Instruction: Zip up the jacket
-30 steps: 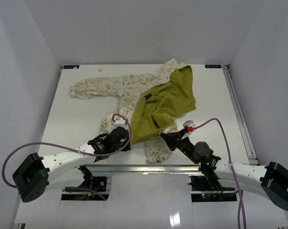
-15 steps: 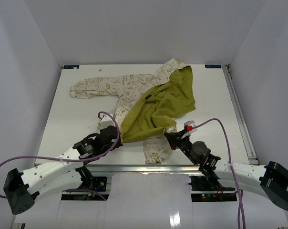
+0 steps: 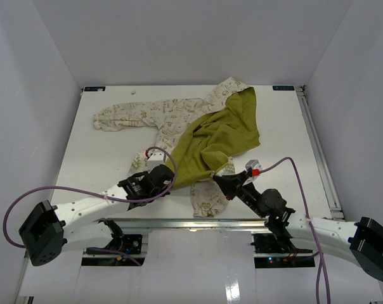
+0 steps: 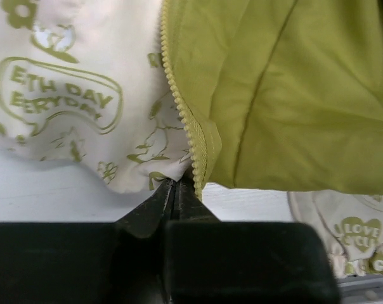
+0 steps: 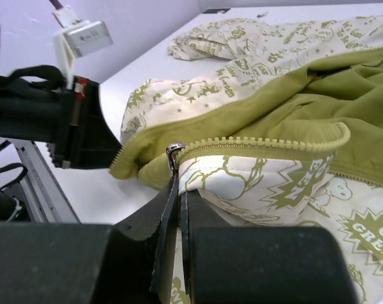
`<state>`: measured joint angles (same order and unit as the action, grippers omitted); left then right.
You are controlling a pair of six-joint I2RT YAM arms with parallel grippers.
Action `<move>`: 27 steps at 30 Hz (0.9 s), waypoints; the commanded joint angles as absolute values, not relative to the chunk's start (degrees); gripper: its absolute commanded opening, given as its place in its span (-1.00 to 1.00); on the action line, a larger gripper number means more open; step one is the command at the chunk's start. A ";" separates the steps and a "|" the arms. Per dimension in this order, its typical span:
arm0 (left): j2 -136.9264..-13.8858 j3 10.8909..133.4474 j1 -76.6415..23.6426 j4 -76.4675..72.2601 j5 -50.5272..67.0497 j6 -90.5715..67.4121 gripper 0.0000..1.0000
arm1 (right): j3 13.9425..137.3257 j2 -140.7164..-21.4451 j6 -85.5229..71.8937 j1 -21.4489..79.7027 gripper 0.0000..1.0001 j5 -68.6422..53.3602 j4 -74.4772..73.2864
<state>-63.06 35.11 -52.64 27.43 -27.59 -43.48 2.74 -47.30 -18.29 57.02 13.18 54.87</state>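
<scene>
The jacket [image 3: 210, 130] lies open on the white table, cream printed side and olive lining both showing, hood at the back. My left gripper [image 3: 168, 180] is shut on the bottom corner of one front panel; the left wrist view shows the jacket [image 4: 274, 95] with its zipper teeth [image 4: 179, 101] running into the closed jaws. My right gripper [image 3: 218, 180] is shut on the other front panel's bottom corner; the right wrist view shows the jacket [image 5: 274, 183] with the metal zipper slider [image 5: 173, 152] just above the fingertips. The two grippers face each other a short way apart.
One sleeve [image 3: 125, 117] stretches to the back left. The table's metal front rail [image 3: 191, 223] runs just in front of both grippers. White walls enclose the table on three sides. A purple cable [image 3: 64, 190] loops off the left arm.
My left gripper has swung back right and slightly away from the front edge, toward the right gripper, carrying its jacket corner. The right gripper has barely moved.
</scene>
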 commanded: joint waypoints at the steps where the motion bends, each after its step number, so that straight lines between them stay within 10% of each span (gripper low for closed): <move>1: -63.46 36.35 -52.65 19.99 -23.61 -39.70 -0.47 | -3.05 -48.09 -17.47 57.02 -0.85 13.06 59.66; 7: -59.94 33.57 -52.65 16.68 -15.32 -37.40 0.06 | -2.27 -48.41 -18.90 57.04 -0.85 17.23 55.72; 27: -57.36 25.94 -52.90 13.19 -8.09 -37.38 0.05 | -1.68 -48.41 -18.99 56.95 -0.85 18.99 54.58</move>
